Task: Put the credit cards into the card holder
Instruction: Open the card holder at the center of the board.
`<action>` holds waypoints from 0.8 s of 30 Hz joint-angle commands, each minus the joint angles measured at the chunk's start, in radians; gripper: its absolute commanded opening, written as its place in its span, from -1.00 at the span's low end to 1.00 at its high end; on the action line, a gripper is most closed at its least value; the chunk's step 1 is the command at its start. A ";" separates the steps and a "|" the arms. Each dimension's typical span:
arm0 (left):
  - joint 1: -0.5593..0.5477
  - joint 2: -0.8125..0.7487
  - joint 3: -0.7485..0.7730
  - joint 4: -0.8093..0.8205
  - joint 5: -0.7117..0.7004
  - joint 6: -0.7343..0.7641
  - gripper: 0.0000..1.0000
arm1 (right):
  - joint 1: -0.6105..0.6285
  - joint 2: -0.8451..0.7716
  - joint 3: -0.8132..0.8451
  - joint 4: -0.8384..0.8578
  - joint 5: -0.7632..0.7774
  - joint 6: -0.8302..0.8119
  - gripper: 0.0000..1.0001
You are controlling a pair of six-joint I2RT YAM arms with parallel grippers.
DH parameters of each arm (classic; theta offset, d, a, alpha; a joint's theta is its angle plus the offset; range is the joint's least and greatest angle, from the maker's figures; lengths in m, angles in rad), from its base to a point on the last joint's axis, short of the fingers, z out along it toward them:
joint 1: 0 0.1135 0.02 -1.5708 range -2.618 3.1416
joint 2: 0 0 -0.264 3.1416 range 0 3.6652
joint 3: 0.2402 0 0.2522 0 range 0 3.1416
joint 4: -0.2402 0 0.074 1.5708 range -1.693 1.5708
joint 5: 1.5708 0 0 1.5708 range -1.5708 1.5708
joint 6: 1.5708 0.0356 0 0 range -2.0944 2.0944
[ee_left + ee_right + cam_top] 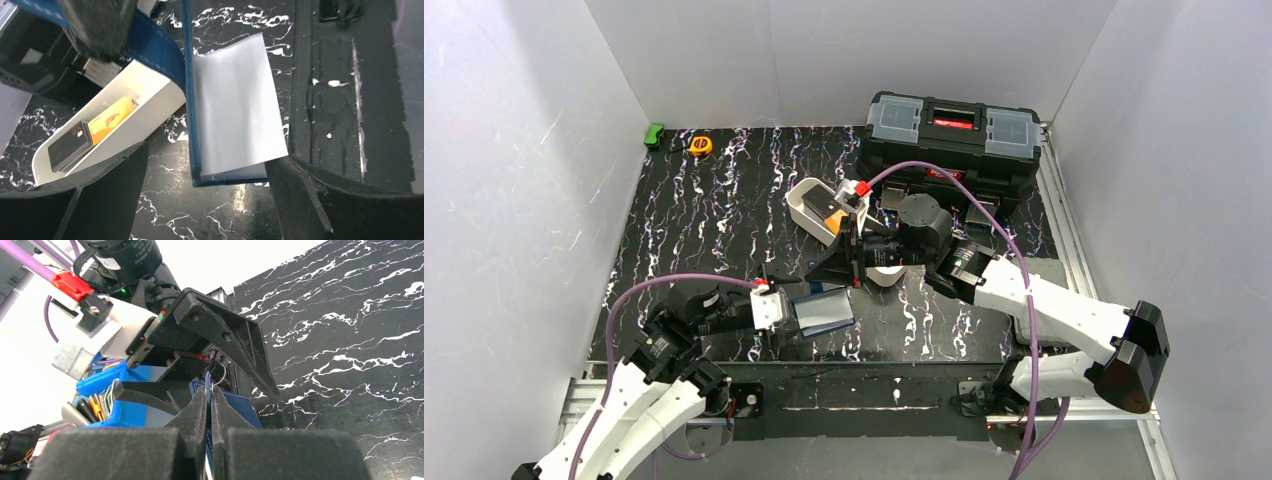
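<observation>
1. left wrist view has the card holder (235,110) spread open with its clear sleeve facing up. no card is in it yet. the credit cards (95,130) sit in the white tray (165,100) just beside it, an orange one next to the dark ones.
2. first worry: the right gripper (210,405) has only a thin navy flap of the holder. a tug or a lift could let the flap slip out, and the holder would likely flop shut.
3. second worry: one arm must let go to fetch a card. with nothing clamping the holder firmly, i'd guess it skids or twists once a card is pushed at the sleeve.
4. right jaws: pressed tight together, pinching that navy flap.
5. left gripper (207,157): jaws spread wide, with the holder's lower edge lying between them. one finger looks to touch a corner and there is a gap at the other, so it straddles the holder rather than grips it.
</observation>
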 commanded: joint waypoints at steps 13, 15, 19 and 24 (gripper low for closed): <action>-0.003 0.112 0.076 0.038 -0.061 -0.100 0.26 | -0.003 0.011 0.065 0.063 -0.080 0.019 -0.97; -0.003 0.114 0.079 0.042 -0.079 -0.107 0.22 | -0.004 0.011 0.065 0.053 -0.077 0.013 -0.97; -0.003 0.102 0.085 0.035 -0.098 -0.108 0.20 | -0.007 0.010 0.060 0.038 -0.072 0.005 -0.97; -0.003 0.082 0.099 -0.006 -0.078 -0.107 0.23 | -0.019 0.008 0.047 0.035 -0.073 0.007 -0.97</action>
